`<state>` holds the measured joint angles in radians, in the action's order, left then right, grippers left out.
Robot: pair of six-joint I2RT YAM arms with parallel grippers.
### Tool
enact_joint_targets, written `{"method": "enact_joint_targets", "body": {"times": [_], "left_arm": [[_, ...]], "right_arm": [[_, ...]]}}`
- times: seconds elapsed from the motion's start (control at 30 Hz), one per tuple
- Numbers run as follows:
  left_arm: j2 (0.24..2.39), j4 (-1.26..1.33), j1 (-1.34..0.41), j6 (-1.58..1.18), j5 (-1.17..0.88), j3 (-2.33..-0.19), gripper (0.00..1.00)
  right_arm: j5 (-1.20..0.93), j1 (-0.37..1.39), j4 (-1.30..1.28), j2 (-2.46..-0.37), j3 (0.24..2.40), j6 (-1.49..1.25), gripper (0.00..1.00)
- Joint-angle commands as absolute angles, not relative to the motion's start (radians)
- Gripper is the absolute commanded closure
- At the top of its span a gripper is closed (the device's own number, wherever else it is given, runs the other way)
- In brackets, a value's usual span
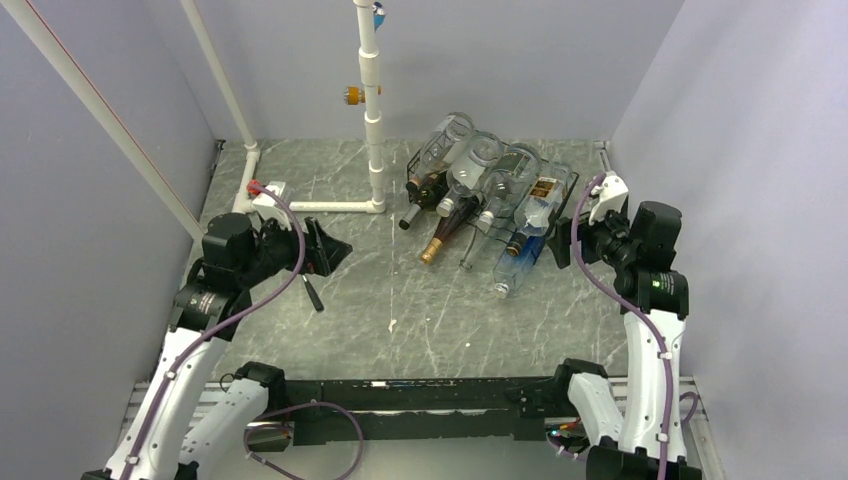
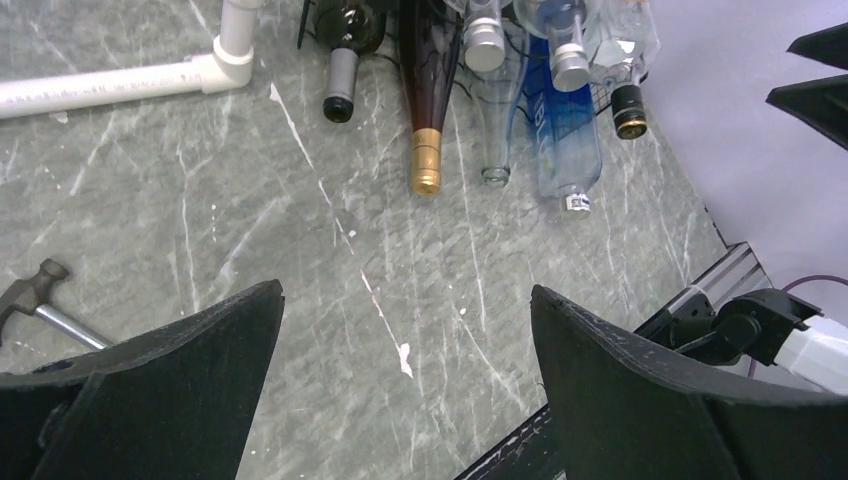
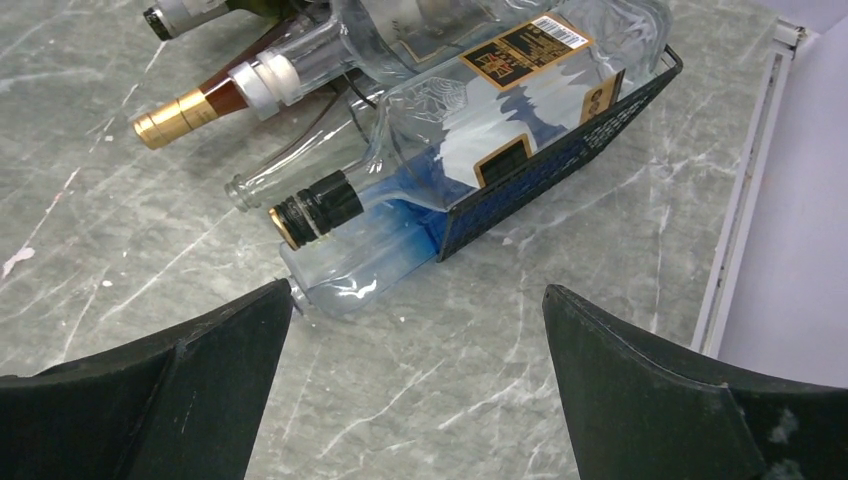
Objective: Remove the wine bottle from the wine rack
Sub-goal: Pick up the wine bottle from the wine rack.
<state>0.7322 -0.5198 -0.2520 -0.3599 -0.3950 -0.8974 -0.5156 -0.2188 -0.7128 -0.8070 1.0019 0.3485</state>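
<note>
Wine rack (image 3: 560,165) rests on marbled table (image 1: 350,300) amid pale walls (image 1: 500,60); left fingers (image 2: 170,380) and right fingers (image 3: 160,390) apart.

Dark wine bottle (image 1: 447,226) with gold-foil neck, lying on its side in black wire wine rack (image 3: 560,158), back middle of table (image 1: 330,300).

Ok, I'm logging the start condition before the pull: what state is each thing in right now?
wine rack: standing on the table, loaded with bottles.
gold-capped bottle: lying in the rack, neck sticking out, capped.
blue bottle: lying in the bottom row, untouched.
black-capped clear bottle: lying above the blue bottle, capped.
left gripper: open, empty.
right gripper: open, empty.
hammer: lying on the table.
</note>
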Motion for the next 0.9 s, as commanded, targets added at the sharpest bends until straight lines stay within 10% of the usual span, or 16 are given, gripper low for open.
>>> {"method": "enact_joint_targets", "body": {"times": [0.0, 0.87], "left_arm": [[0.728, -0.488, -0.255, -0.372, -0.394, -0.953, 0.01], [1.412, -0.535, -0.778, -0.205, 0.048, -1.528, 0.01]], "right_arm": [[-0.541, -0.214, -0.74, -0.836, 1.08, 0.307, 0.0], [-0.854, -0.409, -0.681, -0.681, 0.966, 0.227, 0.01]]}}
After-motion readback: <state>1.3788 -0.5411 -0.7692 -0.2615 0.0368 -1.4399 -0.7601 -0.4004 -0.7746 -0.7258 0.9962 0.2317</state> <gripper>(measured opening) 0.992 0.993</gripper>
